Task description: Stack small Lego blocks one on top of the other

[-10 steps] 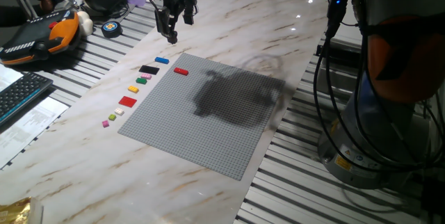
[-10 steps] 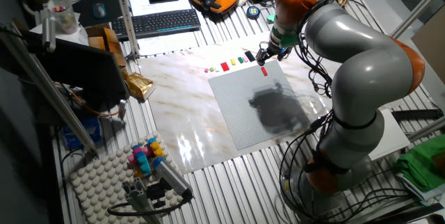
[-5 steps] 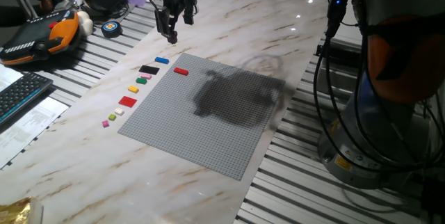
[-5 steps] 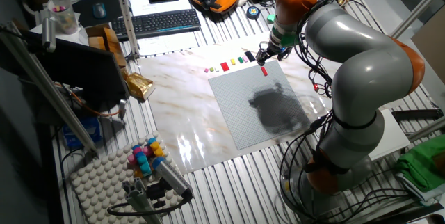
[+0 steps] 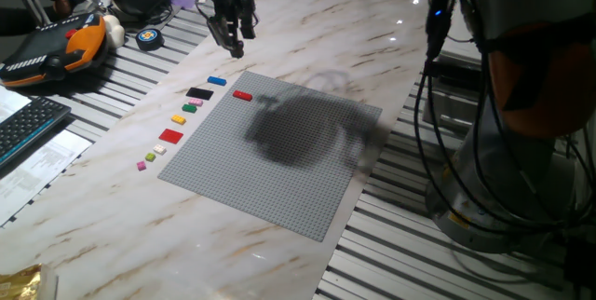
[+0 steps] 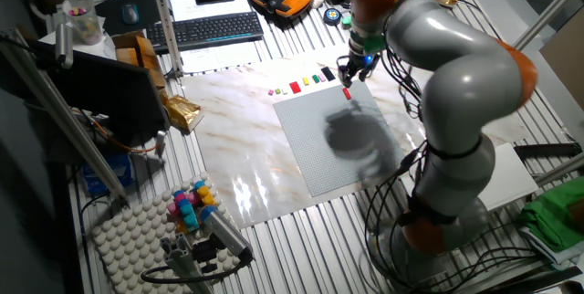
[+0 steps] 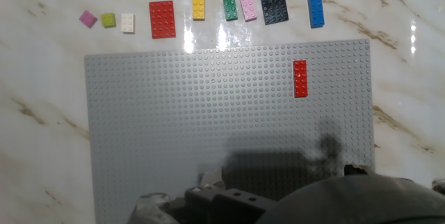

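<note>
We see the small red plastic brick [image 7: 300,78] upper right on the grey studded baseplate [image 7: 208,113]; the small blue plastic brick [image 7: 315,8] above it on the marble counter [image 7: 42,113]; gripper [image 5: 233,39] state unclear.

The desk [image 7: 42,113] is glossy, veined marble-look, throwing glare at upper centre. The baseplate [image 7: 208,113] is matt grey, studded plastic. The red brick [image 7: 300,78] and blue brick [image 7: 315,8] are smooth, shiny plastic.
</note>
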Tool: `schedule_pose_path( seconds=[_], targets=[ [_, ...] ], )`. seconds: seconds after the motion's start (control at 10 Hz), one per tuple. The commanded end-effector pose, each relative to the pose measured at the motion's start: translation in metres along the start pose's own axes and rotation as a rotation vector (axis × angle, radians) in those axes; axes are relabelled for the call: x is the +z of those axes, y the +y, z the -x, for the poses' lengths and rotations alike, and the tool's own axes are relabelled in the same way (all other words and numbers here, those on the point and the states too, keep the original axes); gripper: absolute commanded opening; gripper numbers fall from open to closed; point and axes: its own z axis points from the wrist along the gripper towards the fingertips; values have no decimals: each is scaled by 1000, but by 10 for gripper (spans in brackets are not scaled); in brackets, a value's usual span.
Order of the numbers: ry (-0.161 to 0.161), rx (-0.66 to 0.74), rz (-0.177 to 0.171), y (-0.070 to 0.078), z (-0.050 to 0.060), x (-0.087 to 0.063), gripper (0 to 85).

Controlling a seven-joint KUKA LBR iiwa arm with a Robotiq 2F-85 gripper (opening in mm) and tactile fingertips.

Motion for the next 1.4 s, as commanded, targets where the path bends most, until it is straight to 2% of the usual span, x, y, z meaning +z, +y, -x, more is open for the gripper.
schedule_pose_path(
  seconds=[0.0, 0.7, 0.8, 0.9, 1.0, 1.1, 1.2, 1.3],
  targets=[
    [101, -253, -53, 0, 0, 0, 10],
    [85, -211, -52, 0, -1, 0, 7],
    [48, -165, 4, 0, -1, 0, 7],
    [45, -149, 16, 0, -1, 0, 7],
    [70, -102, 2, 0, -1, 0, 7],
    [56, -51, -24, 0, -1, 0, 7],
    [36, -28, -25, 0, -1, 0, 7],
    [-9, 3, -51, 0, -1, 0, 7]
  ],
)
